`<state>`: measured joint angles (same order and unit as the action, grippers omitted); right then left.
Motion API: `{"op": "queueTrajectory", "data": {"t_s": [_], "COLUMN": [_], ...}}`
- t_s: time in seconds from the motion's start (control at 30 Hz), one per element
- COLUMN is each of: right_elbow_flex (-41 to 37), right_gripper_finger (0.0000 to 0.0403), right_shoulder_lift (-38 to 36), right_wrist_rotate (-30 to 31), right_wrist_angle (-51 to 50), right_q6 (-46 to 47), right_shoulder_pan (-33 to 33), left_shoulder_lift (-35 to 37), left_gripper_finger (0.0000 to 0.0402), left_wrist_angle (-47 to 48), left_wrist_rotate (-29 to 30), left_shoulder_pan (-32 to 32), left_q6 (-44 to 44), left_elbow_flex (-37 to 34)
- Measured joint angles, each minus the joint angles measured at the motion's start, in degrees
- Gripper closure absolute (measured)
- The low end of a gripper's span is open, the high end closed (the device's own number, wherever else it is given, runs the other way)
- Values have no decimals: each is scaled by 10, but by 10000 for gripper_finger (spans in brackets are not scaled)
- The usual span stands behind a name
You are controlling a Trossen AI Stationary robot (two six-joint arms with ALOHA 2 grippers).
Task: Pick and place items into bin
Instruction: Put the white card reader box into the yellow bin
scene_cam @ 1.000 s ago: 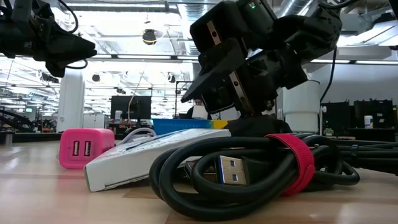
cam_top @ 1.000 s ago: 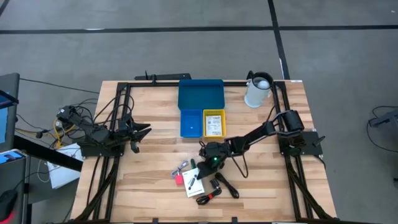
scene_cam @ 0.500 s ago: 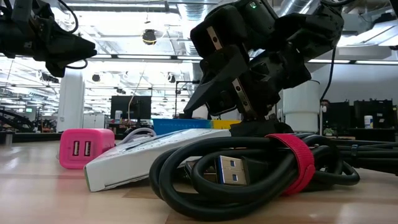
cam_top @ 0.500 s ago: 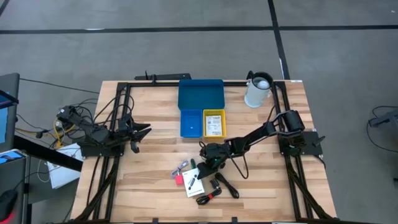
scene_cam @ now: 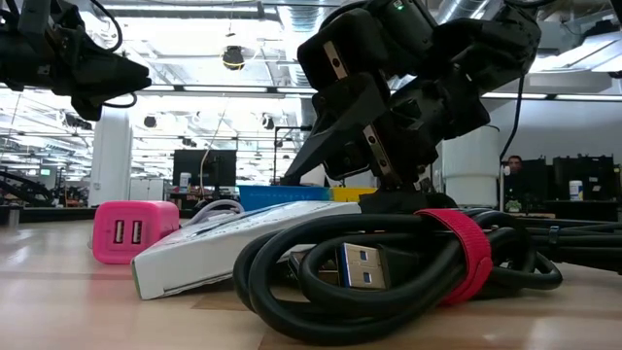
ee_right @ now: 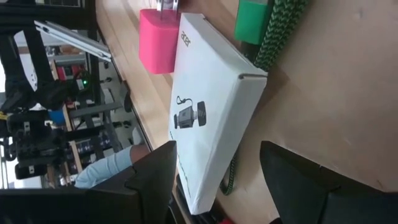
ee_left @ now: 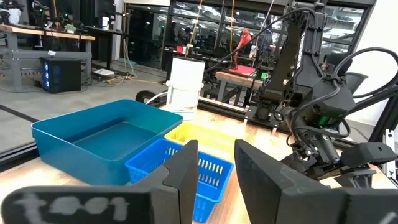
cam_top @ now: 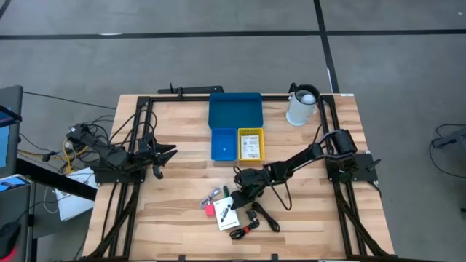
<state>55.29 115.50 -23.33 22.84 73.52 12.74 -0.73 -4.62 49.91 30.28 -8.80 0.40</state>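
The items lie in a cluster near the table's front middle. They are a white printed box [cam_top: 229, 215] [ee_right: 211, 124], a pink block [cam_top: 209, 210] [ee_right: 158, 40], a coiled black cable with a red strap [scene_cam: 457, 253] and a green braided cord [ee_right: 273, 37]. My right gripper [cam_top: 237, 193] [ee_right: 217, 155] hangs open, slanting down just over the white box's far end, touching nothing that I can see. The bin set sits at the far middle: a wide blue tray [cam_top: 235, 109], a small blue bin [cam_top: 223, 144] and a yellow bin [cam_top: 250, 143]. My left gripper [cam_top: 166, 153] [ee_left: 214, 168] waits at the table's left, open.
A white pitcher [cam_top: 302, 105] stands at the far right corner. Black frame rails run along the table's left, right and far sides. Bare wood lies between the items and the bins. Cables hang off the table's left edge [cam_top: 80, 138].
My right gripper has turned a little at the wrist over the white box and has kept its place and its opening. None of the items has moved.
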Motion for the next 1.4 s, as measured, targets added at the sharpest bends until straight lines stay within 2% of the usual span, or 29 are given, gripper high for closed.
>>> {"op": "queueTrajectory", "data": {"t_s": [0.47,0.97,1.4], "right_elbow_flex": [8,13,13], "right_gripper_finger": [179,211,198], "right_shoulder_lift": [1,2,2], "right_wrist_rotate": [11,14,21], "right_wrist_angle": [-6,-10,-9], "right_q6": [2,0,4], "right_shoulder_pan": [4,6,12], "left_shoulder_lift": [0,0,0], "left_gripper_finger": [307,307,307], "left_wrist_angle": [0,0,0], "left_wrist_rotate": [0,0,0], "left_shoulder_pan": [0,0,0], "left_q6": [0,0,0], "left_elbow_flex": [0,0,0]}}
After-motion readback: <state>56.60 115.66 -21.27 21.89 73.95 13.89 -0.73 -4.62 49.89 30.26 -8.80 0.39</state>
